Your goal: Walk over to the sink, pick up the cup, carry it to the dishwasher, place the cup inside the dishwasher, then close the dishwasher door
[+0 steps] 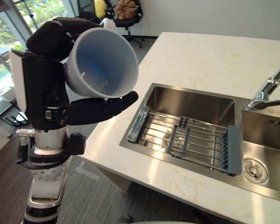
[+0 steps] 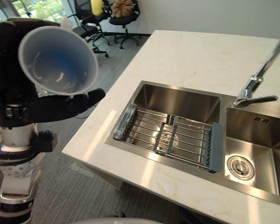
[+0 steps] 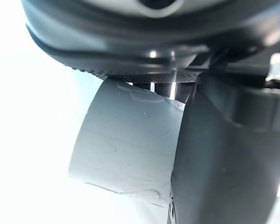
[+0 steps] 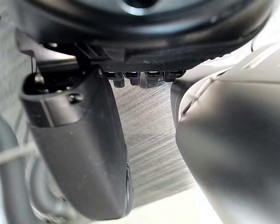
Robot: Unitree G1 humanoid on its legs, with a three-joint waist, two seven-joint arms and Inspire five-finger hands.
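Observation:
My left hand (image 1: 45, 81) is raised at the left, off the counter's left end, and is shut on a pale grey-blue cup (image 1: 102, 63). The cup lies tilted on its side with its empty mouth towards me. Dark fingers (image 1: 100, 108) run under its rim and the thumb sits over its top. In the right eye view the cup (image 2: 58, 60) is in the same hand (image 2: 18, 109). From the left wrist, the cup's wall (image 3: 126, 149) presses against the hand (image 3: 224, 154). My right hand (image 4: 79, 149) hangs over grey carpet with nothing in it.
A cream stone counter (image 1: 200, 60) holds a steel double sink (image 1: 196, 105). A wire drying rack (image 1: 186, 137) with grey-blue ends spans the left basin. A chrome faucet (image 1: 270, 88) stands at the right. Office chairs (image 1: 126, 14) stand on the far carpet.

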